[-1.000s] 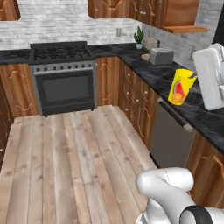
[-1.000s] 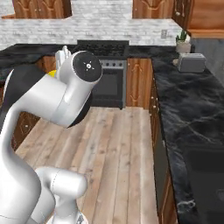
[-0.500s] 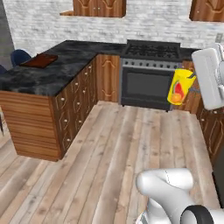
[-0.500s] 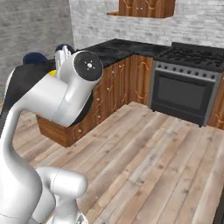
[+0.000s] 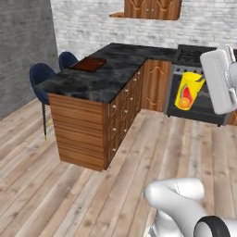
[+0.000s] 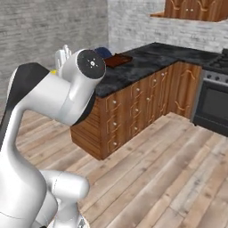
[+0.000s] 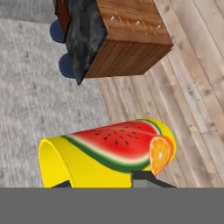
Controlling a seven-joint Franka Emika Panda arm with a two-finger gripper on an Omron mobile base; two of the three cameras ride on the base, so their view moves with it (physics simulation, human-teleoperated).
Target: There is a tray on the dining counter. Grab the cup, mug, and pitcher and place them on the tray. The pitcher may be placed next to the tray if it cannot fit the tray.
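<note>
Base swung left; dining counter [image 5: 92,85] with tray [image 5: 88,64] now ahead; fingers [image 7: 144,178] grasping yellow cup [image 5: 187,90].

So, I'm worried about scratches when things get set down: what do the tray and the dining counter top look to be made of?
The tray looks like dark reddish-brown wood with a matte finish, though at this distance its grain can't be made out. The dining counter top looks like polished black marble: pale veins run through it and it carries a soft sheen. Its front is brown wood panelling with visible horizontal grain.
</note>
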